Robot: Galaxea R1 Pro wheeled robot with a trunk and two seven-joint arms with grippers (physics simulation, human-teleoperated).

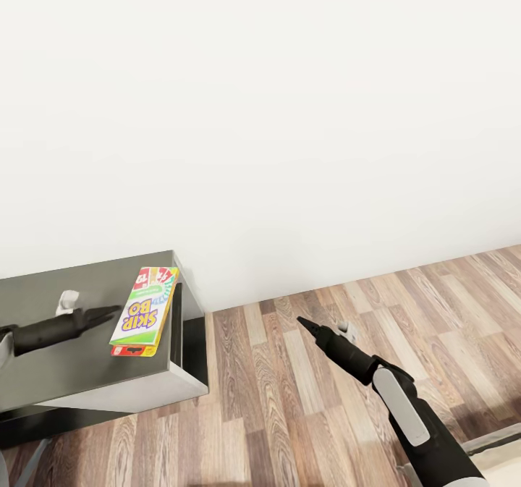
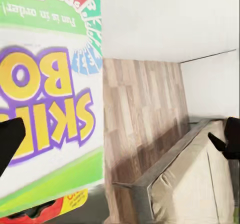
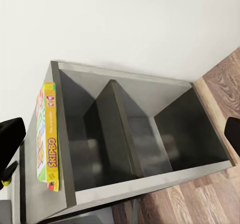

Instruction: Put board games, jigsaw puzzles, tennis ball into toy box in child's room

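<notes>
One board game (image 1: 145, 315), a Skip-Bo box with a white, green and yellow cover, lies flat near the right edge of a low cabinet's dark grey top (image 1: 65, 371). My left gripper (image 1: 116, 310) hovers just beside the box's left edge, open and empty. In the left wrist view the cover (image 2: 50, 99) looms close between the spread fingers. My right gripper (image 1: 300, 320) hangs open over the wood floor, right of the cabinet. Its wrist view looks at the cabinet's open shelves (image 3: 130, 134) and the box's yellow side (image 3: 49, 134). The toy box, table, jigsaw puzzles and tennis ball are out of view.
A plain white wall runs behind the cabinet. Wood-plank floor (image 1: 325, 400) stretches to the right. The bed (image 2: 185, 184), beige mattress on a dark grey frame, lies beyond the floor strip in the left wrist view. A beige corner (image 1: 499, 447) shows at the head view's lower right.
</notes>
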